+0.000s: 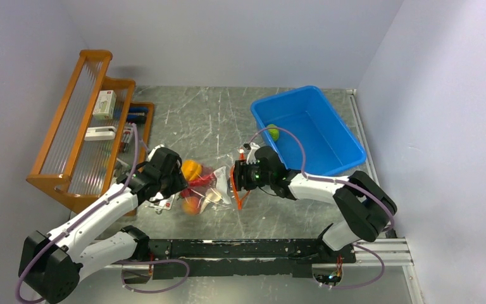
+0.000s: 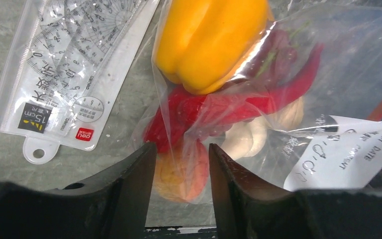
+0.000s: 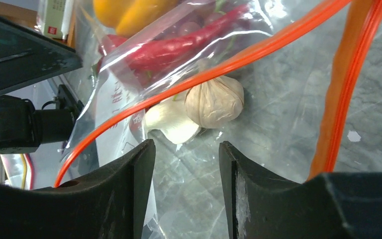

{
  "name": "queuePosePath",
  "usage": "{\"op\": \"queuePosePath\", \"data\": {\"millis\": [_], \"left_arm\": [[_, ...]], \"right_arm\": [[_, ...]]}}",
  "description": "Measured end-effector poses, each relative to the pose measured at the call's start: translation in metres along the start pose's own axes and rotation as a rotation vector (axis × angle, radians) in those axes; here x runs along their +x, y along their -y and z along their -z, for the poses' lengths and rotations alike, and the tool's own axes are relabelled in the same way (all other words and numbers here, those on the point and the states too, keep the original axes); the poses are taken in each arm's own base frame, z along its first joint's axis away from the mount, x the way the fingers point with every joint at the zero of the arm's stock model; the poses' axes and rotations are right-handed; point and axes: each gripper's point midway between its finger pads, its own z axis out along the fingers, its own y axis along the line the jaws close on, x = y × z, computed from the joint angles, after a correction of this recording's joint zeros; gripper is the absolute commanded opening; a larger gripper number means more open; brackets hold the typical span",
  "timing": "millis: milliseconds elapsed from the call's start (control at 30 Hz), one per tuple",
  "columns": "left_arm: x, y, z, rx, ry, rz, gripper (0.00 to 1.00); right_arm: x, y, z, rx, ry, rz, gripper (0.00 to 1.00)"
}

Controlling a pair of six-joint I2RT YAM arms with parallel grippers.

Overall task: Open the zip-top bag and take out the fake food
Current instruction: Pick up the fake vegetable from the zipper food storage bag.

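Zip-top bag point(image 1: 221, 180) on the desk point(image 1: 202, 114) left of the blue bin point(image 1: 354, 155), zip parted; both half open, left hand point(image 2: 181, 164) at its far-from-bin end, right hand point(image 3: 186, 159) at its bin-side mouth, grip unclear, so I'd pinch the far end and tip the fake food point(image 2: 209, 40) out.

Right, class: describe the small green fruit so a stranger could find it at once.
Look to the blue rectangular plastic tub at the far right of the grey marble-patterned table. The small round green plastic fruit lies alone against its left wall, while the other food pieces cluster at the clear plastic bag mid-table.
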Motion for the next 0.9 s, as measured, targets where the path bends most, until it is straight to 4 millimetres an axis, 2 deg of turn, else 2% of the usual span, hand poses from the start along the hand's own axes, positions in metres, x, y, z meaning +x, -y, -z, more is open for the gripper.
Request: {"op": "queuePosePath", "data": {"millis": [133,333,500,700,800,900], "left_arm": [[0.007,-0.007,-0.007,-0.014,-0.012,0.008,0.3],[0.021,-0.02,-0.012,-0.027,-0.03,0.027,0.11],[0.025,-0.022,-0.014,-0.011,-0.03,0.035,0.07],[0.028,-0.022,-0.016,-0.004,-0.041,0.033,0.07],[0.029,-0.022,-0.016,-0.004,-0.045,0.03,0.07],[0.029,-0.022,-0.015,-0.003,-0.044,0.027,0.07]], "right_arm": [[-0.002,-0.006,0.003,-0.037,0.039,0.024,0.51],[-0.01,-0.014,0.001,-0.061,0.082,0.067,0.54],[-0.007,-0.014,-0.004,-0.027,0.08,0.126,0.55],[0.001,-0.028,-0.017,-0.015,0.064,0.242,0.59],[0.007,-0.029,-0.02,-0.002,0.061,0.269,0.62],[0.003,-0.026,-0.021,0.014,0.095,0.278,0.63]]}}
